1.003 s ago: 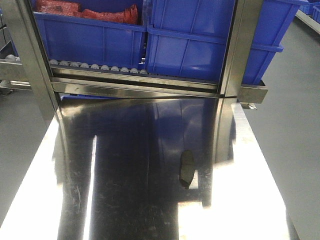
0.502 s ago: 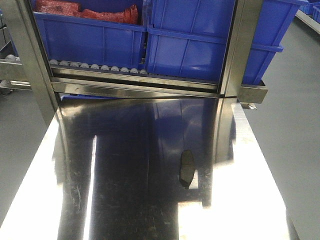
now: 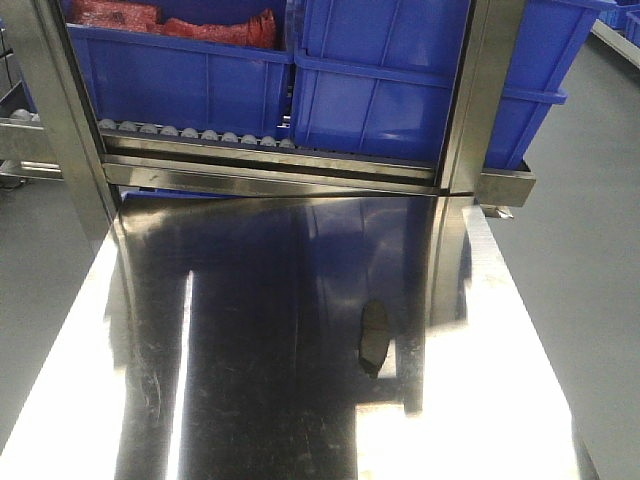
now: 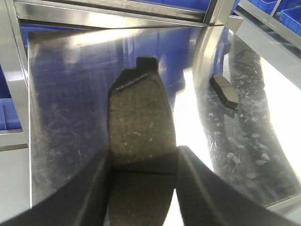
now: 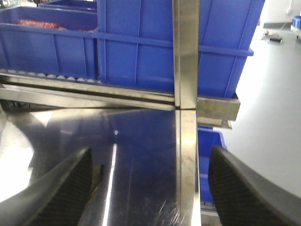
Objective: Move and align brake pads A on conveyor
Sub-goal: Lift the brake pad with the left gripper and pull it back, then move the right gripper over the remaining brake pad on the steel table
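The left gripper [image 4: 143,159] clamped on a brake pad [image 4: 141,125] projecting toward 12 o'clock; right gripper [image 5: 150,157] spread wide, fingers [image 5: 61,188] at 8 and 4 o'clock

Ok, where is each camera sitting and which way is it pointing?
Front view: above the table's near end, looking down across the steel tabletop to the blue bins; none of the robot shows.
Left wrist: behind the left hand, looking along its fingers, shut on a brake pad.
Right wrist: behind the open right hand, facing the bins and a steel post.
Shared: the loose pad on the table shows in the front and left wrist views.
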{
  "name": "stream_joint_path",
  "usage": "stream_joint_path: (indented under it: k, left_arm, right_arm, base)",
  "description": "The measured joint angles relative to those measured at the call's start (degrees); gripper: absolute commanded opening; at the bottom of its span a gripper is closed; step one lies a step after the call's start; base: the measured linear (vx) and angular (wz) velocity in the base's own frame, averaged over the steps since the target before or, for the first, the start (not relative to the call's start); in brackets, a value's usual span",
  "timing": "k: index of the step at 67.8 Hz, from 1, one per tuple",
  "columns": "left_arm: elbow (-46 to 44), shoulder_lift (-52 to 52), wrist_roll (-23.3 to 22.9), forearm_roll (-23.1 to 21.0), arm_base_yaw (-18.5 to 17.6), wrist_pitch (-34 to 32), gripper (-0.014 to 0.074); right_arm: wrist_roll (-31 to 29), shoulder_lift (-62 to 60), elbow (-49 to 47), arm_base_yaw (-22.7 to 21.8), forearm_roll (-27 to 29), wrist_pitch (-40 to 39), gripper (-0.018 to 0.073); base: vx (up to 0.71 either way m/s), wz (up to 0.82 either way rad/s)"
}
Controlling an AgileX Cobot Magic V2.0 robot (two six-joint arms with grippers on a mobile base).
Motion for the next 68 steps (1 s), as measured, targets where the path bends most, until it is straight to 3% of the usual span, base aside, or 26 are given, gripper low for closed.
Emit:
stream_joint_path:
  k: [20,31,68]
  left_arm:
    - [0.0,0.0,0.0,0.0,0.0,0.0,-0.0006]
    - [0.0,0.0,0.0,0.0,0.0,0.0,-0.0006]
    - [0.0,0.0,0.0,0.0,0.0,0.0,-0.0006]
  right_arm:
    - [0.0,28.17,-17.8,0.0,5.04,13.14,0.0505]
    - [-0.12,42.69,-25.64,0.0,5.19,19.1,0.0505]
    - [-1.42,74.78,-37.11,0.95,4.58,26.35,0.0505]
  base:
    - [0.0,0.0]
    - [0.0,0.0]
    - [0.0,0.0]
